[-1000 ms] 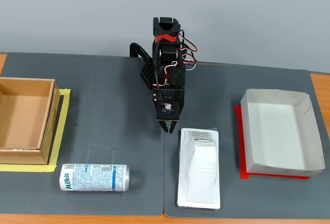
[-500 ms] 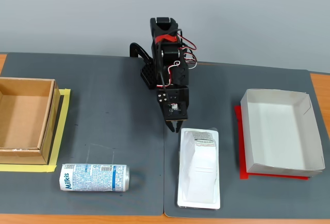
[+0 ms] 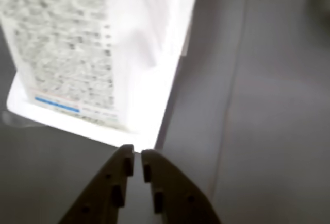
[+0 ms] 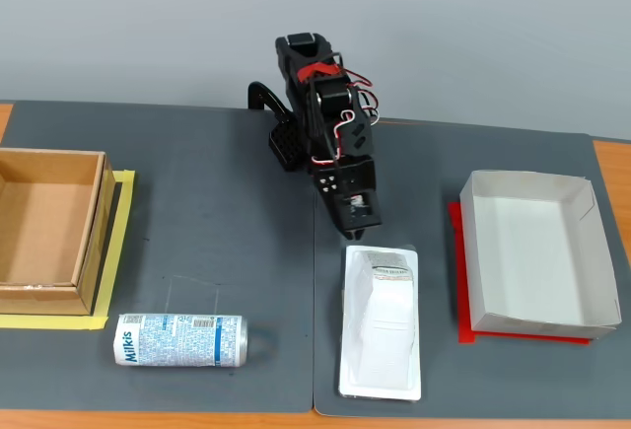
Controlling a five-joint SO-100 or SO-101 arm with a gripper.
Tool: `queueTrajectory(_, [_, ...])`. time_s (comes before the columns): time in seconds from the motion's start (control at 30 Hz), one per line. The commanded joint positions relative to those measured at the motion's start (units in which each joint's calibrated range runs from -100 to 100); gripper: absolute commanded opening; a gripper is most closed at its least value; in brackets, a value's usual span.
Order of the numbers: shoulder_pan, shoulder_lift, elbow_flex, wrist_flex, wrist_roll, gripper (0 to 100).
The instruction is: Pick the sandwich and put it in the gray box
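1. Pincer nearly closed in the wrist view: two dark fingers rising from the bottom edge, tips separated by a thin slit, nothing between them.
2. Sandwich filling the upper left of the wrist view, label end with fine print and a blue stripe nearest the pincer tips; package edge just beyond the tips, contact impossible to judge.
3. In the fixed view, sandwich lying flat on the dark mat of the counter, long axis running 12 to 6 o'clock, printed label at the 12 o'clock end, raised wedge bulge down the middle.
4. Pincer hanging at 12 o'clock of the sandwich, just beyond its label end, tips pointing down toward the mat; black arm leaning from its base further toward 12 o'clock, red and white wires looped at the upper joints.
5. Gray box at 3 o'clock of the sandwich, near but apart, open side up, interior white and bare, sitting on a red sheet showing along the left and bottom edges.
6. Brown cardboard box at far 9 o'clock on the counter, open, resting on a yellow-taped outline.
7. Milkis can lying on its side at 9 o'clock of the sandwich, well apart, below the brown box toward 6 o'clock.
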Motion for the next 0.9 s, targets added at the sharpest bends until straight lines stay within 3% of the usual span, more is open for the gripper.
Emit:
queueTrajectory(0.0, [-1.6,-0.1,-5.4,0.4,-0.1,2])
queueTrajectory(0.2, [-2.1,1.4,-14.3,0.4,-0.1,2])
queueTrajectory(0.87, [-4.1,39.0,-46.8,0.5,-0.3,2])
